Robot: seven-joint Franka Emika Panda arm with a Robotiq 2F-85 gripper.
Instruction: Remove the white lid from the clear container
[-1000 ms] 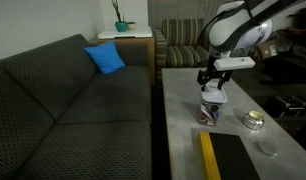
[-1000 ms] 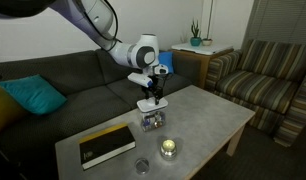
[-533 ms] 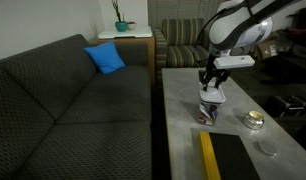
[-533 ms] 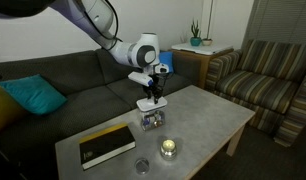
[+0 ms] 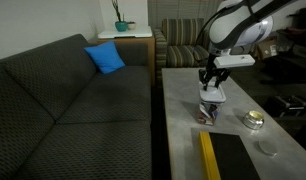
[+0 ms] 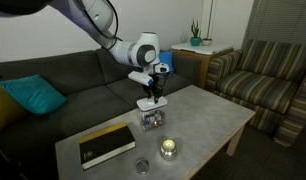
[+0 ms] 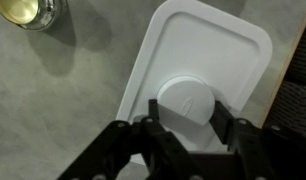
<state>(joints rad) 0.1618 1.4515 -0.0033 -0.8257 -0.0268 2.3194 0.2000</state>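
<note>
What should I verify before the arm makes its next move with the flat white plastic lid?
1. Gripper centred on the round knob of the flat white plastic lid: ok.
2. Fingers touching the knob on both sides: ok, as far as the wrist view shows.
3. Lid separated from the clear plastic container: not yet.
4. Small round yellowish dish apart from the lid: ok.
5. Something holding the container down: not ok, nothing does.
</note>
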